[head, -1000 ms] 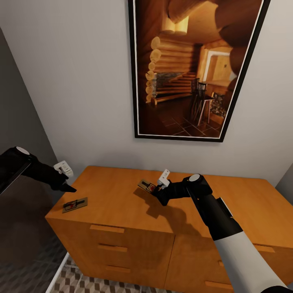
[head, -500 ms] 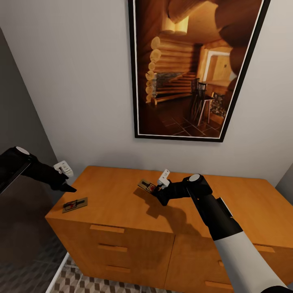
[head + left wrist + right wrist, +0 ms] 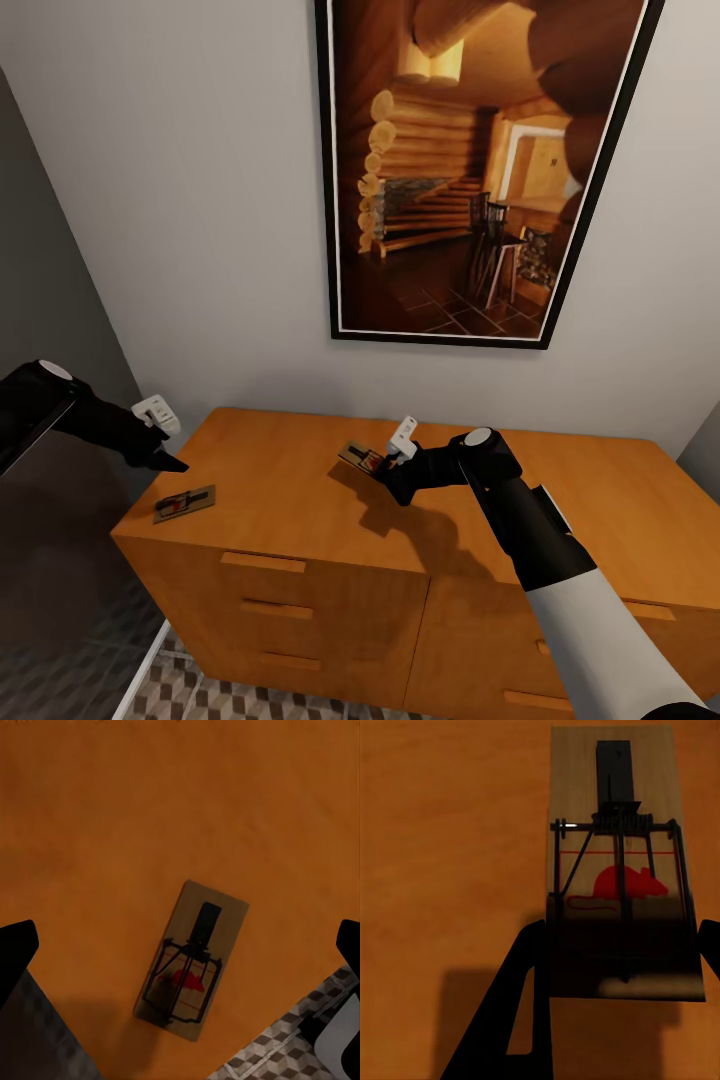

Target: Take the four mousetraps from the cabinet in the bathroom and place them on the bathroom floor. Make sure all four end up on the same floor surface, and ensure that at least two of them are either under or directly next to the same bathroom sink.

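The right gripper [image 3: 385, 468] has its jaws closed on the near end of a mousetrap [image 3: 358, 458], held just clear of the cabinet [image 3: 300, 490] top; in the right wrist view the trap [image 3: 619, 862] sticks well out beyond the dark fingers [image 3: 521, 1020], so the hold is only on one edge. I'd worry it could pivot or slip out during the carry down to the bathroom floor [image 3: 190, 692]. The left gripper [image 3: 160, 440] hovers with jaws wide apart above a second mousetrap [image 3: 184, 502], which lies flat close to the cabinet's left front corner. Come down off-centre and a finger could nudge it over that edge.
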